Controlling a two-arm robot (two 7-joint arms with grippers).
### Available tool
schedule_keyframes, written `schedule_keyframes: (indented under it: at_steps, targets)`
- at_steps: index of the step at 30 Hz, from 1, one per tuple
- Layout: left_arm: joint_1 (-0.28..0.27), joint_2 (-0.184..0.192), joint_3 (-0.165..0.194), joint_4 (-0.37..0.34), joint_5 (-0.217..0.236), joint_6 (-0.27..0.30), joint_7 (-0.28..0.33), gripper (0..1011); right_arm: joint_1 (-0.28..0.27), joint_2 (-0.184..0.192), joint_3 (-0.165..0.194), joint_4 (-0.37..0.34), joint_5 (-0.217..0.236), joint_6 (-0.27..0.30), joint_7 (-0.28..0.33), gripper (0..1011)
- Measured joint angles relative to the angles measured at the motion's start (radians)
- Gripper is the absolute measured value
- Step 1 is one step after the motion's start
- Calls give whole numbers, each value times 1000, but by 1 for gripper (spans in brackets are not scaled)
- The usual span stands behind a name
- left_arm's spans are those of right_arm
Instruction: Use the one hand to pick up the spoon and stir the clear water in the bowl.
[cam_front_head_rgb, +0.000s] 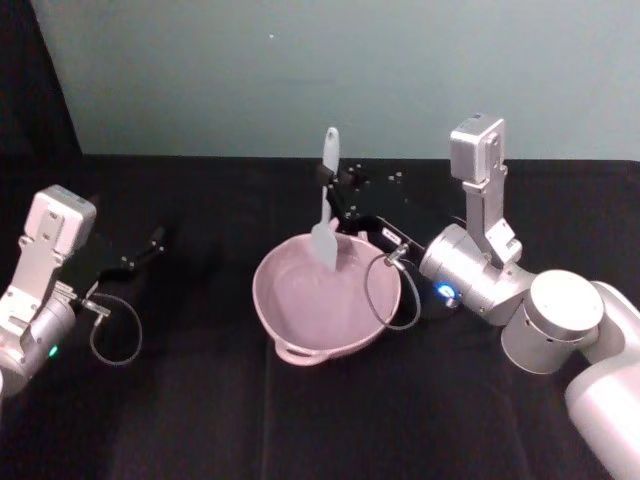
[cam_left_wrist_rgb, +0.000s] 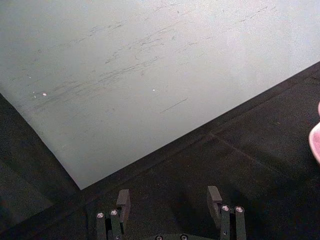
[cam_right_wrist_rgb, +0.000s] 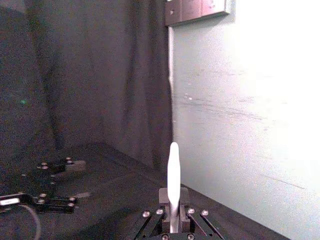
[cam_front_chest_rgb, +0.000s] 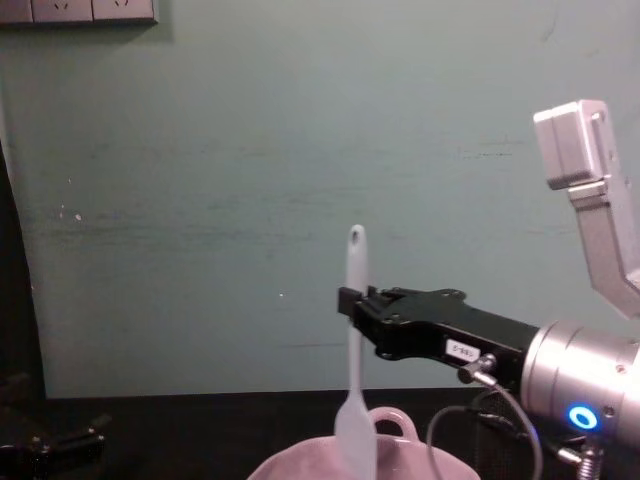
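The right hand (cam_front_head_rgb: 336, 192) reaches in from the right, over the far side of the bowl (cam_front_head_rgb: 272, 300). Its two black fingers are pinching the spoon (cam_front_head_rgb: 325, 215) partway along the thin handle. The spoon stands straight up and down. The end with the little hole points up, and the flat head hangs down.

From the chest view, the right hand (cam_front_chest_rgb: 350, 300) holds the spoon (cam_front_chest_rgb: 355, 350) in front of the pale green wall (cam_front_chest_rgb: 200, 200). The flat head comes down past the top edge of the pink bowl (cam_front_chest_rgb: 290, 465). The inside of the bowl looks shiny, but the water is too clear to see, so I cannot tell if the spoon is touching it.

In the right wrist view, the white spoon (cam_right_wrist_rgb: 173, 170) sticks up between the closed-in fingers of the right hand (cam_right_wrist_rgb: 172, 202).

The left hand (cam_front_head_rgb: 155, 240) rests off to the left, low over the black counter (cam_front_head_rgb: 200, 400), well apart from the bowl. Its fingers (cam_left_wrist_rgb: 123, 199) are spread wide with nothing between them.
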Motion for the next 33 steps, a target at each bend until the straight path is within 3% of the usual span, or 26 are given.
schedule_keyframes:
  at_steps: [7,12,20,27,33]
  targets:
    - [0,0,0,0,0,0,0,1011,-23,25,24,-34,-25,13,-17,106]
    - [0,0,0,0,0,0,0,1011,-67,59,39,-108,-34,50,-15,106]
    - [0,0,0,0,0,0,0,1011,-138,102,35,-228,-1,114,32,105]
    - [0,0,0,0,0,0,0,1011,-145,96,-4,-253,23,128,64,106]
    - [0,0,0,0,0,0,0,1011,-110,65,-33,-205,31,128,73,106]
